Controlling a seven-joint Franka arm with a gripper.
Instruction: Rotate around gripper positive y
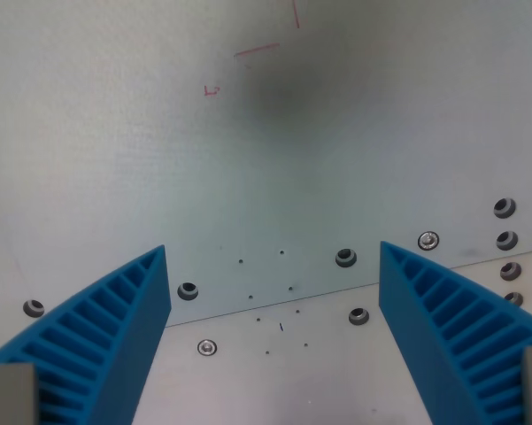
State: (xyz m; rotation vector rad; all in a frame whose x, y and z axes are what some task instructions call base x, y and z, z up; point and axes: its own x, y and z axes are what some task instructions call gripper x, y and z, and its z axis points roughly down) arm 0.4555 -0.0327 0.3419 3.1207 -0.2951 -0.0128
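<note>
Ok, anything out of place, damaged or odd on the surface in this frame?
Nothing serious. The gripper is open and empty above a bare metal plate. The only oddities are faint red pen marks near the top and a soft dark shadow beside them. The bolt holes and screws look intact.

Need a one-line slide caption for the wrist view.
Open blue gripper above a pale metal table with bolt holes and faint red marks, holding nothing.

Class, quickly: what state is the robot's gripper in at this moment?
Gripper: open, its ribbed blue fingers spread wide apart, holding nothing over the pale metal table plate.
</note>
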